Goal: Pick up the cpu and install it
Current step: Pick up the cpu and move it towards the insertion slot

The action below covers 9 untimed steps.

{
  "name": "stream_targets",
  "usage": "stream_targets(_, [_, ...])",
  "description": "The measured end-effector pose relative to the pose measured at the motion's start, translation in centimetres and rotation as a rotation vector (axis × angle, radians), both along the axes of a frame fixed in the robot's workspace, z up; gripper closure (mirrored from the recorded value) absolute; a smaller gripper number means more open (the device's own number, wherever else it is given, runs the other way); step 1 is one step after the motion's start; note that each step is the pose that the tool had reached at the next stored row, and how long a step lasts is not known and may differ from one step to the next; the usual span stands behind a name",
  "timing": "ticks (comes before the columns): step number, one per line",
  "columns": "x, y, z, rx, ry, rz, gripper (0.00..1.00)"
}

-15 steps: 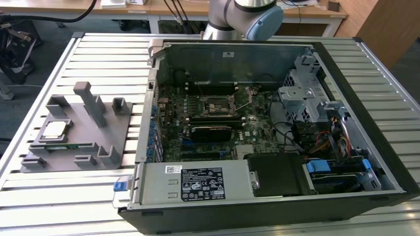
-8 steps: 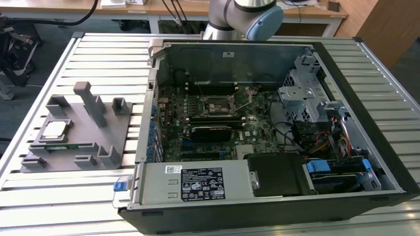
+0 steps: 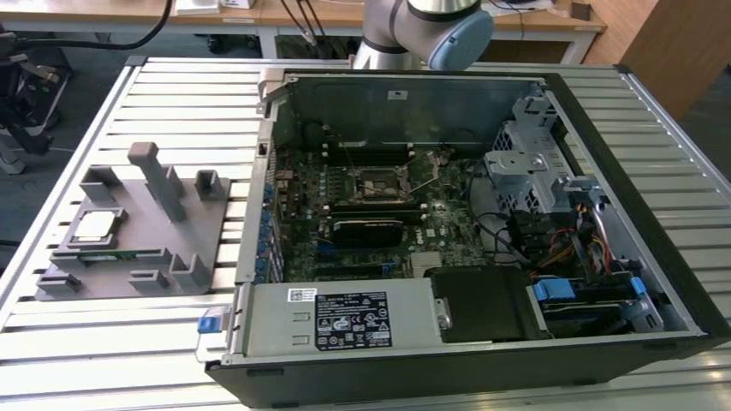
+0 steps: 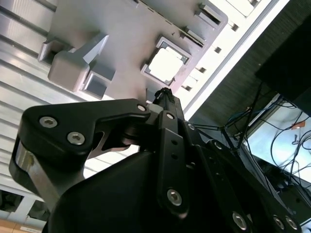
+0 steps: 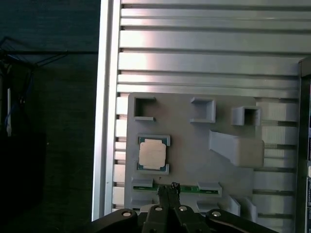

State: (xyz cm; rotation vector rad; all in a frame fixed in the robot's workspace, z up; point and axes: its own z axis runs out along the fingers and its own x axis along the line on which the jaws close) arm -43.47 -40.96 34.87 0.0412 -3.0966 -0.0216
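Jaws pressed together and empty, I hover near the flat silver-grey square cpu [image 5: 152,154] in its grey plastic tray [image 5: 194,165]: light, fragile, edge-grip only, I judge.

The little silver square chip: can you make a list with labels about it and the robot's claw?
chip: small silver-grey square cpu, flat in a pocket of the grey plastic holder tray
gripper: black gripper over the tray, fingers together, holding nothing, not touching the cpu
nearby: long green memory stick beside the cpu's pocket
status: cpu not picked up yet
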Motion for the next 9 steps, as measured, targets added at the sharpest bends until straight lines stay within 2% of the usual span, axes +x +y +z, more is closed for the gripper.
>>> stream_targets(9, [-0.01, -0.31, -0.66, 0.0001, -0.0002, 0.024, 0.89])
